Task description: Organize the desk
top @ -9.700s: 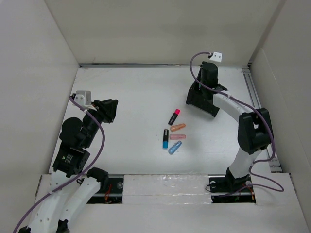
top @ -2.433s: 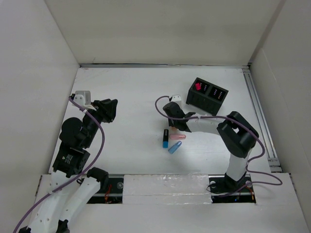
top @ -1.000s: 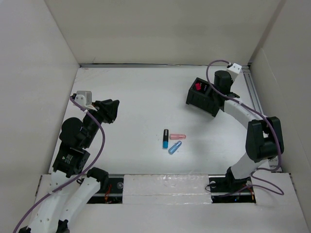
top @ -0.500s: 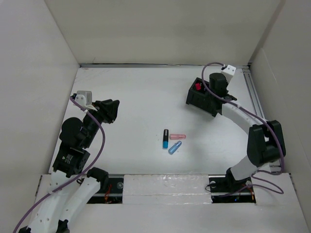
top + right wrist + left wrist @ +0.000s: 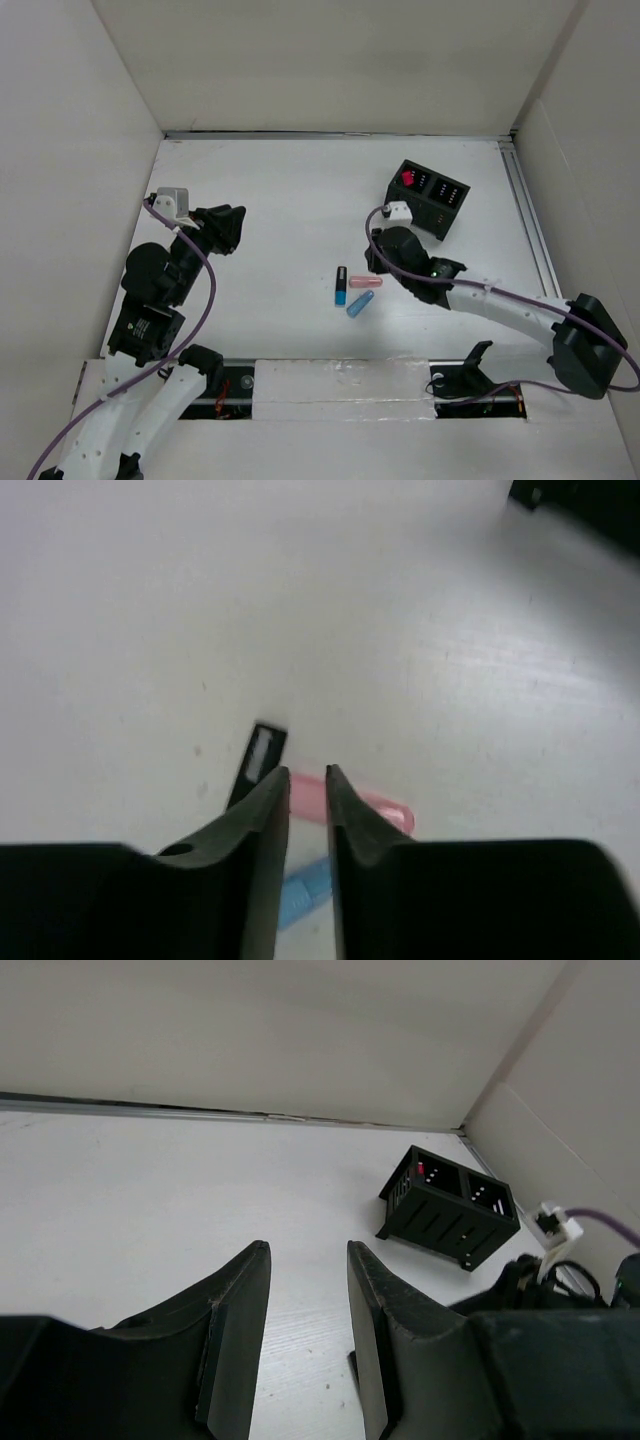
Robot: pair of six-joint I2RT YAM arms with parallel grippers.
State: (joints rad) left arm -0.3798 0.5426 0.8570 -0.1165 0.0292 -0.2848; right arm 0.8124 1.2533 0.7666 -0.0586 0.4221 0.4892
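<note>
Hovering over the pink marker (image 5: pixel 375 805) at mid-frame on the table (image 5: pixel 280 190), the right hand (image 5: pixel 308 775) is narrowly parted and empty. Unless it is widened, the marker may be shoved into the black-and-blue marker (image 5: pixel 341 287). The left hand (image 5: pixel 305 1250) is parted and holds nothing.

Open desk (image 5: pixel 280 200) left of centre; black organizer (image 5: pixel 427 197) and three pens (image 5: pixel 365 283) rightward.

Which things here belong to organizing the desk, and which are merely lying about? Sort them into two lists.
Job: desk, black organizer, pink marker, blue marker, black-and-blue marker.
Not the job: white wall panels, metal rail.
</note>
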